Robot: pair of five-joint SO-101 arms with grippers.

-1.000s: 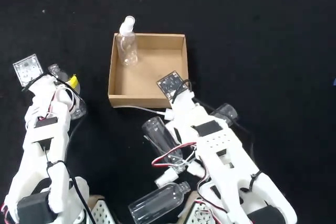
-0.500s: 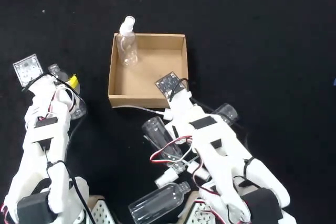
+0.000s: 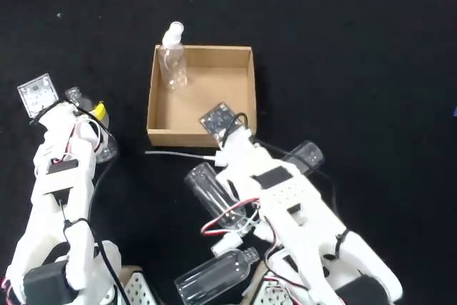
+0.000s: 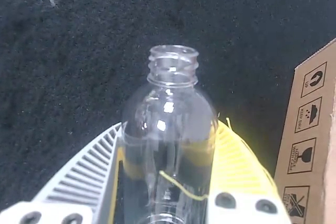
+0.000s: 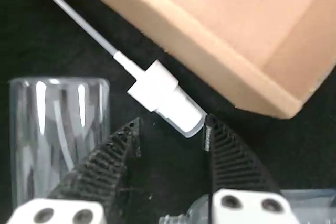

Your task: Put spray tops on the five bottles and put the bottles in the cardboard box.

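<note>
High view, starting down by my bases: a near bottle lies on its side on the black counter, with a spare spray top just off its neck. A bit further out, an empty bottle lies on its side right beside my right arm. A half-hidden bottle pokes out on that arm's other side.

Right wrist view next: my right pincer is about half open, not closed on anything, low over the counter. A loose spray top lies just ahead of the tips, its head nearly touching one finger. Its thin dip tube trails off along the near wall of the cardboard box.

Over on the left, my left pincer is pinching a bare-necked bottle around its body, neck pointing away from my wrist, with the box just off to the side.

Farthest out, a capped bottle stands upright in the box's far corner on my left side.
</note>
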